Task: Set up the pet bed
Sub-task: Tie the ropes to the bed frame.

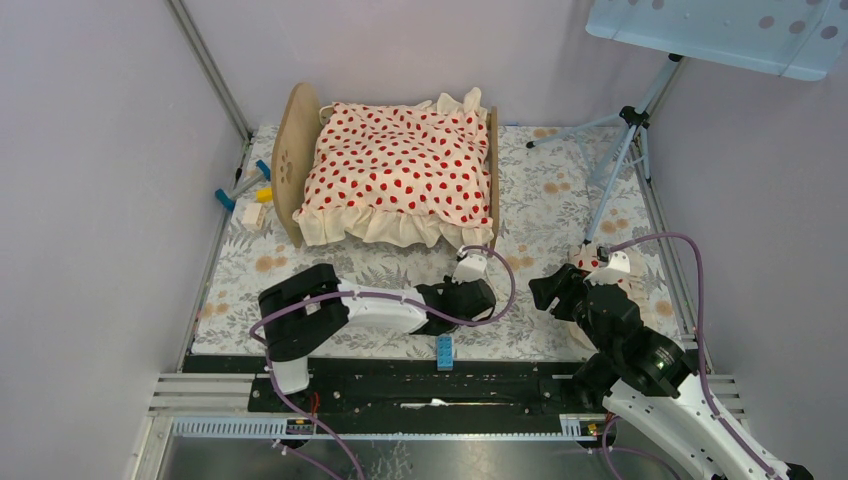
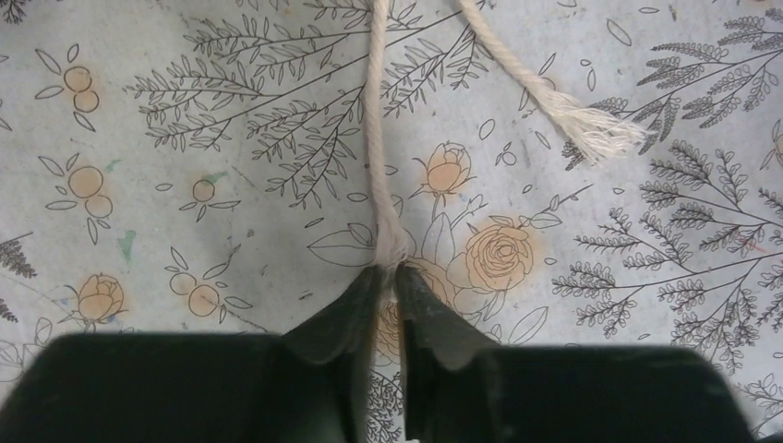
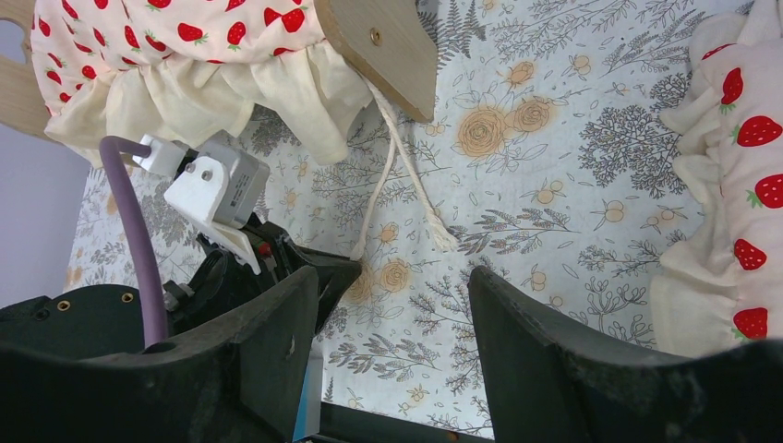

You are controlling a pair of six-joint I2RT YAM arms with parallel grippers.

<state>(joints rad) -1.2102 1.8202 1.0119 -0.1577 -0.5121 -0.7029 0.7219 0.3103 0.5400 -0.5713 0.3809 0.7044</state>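
Lying far left: bed, toward the far left corner of the mat, long axis left to right along the far edge. A red-dotted blanket covers it, its ruffle hanging over the near side.
Cord: cord hangs from the bed's near right corner and runs toward the near edge. A loose strand beside it ends frayed on the mat.
Left claw: left claw is almost closed and low over the mat, jaws pinched on the cord with only that strand between them.
Key relation: the bed lies beyond the left claw, toward the far edge and to its left. The cord runs roughly across the bed's long axis, so a pull would likely draw the right end nearward. The left arm is nearer.
Right claw: right claw is spread wide, grips nothing, and hovers near the right edge, apart from the bed.
Pillow: pillow lies on the mat by the right edge, just beside the right claw.
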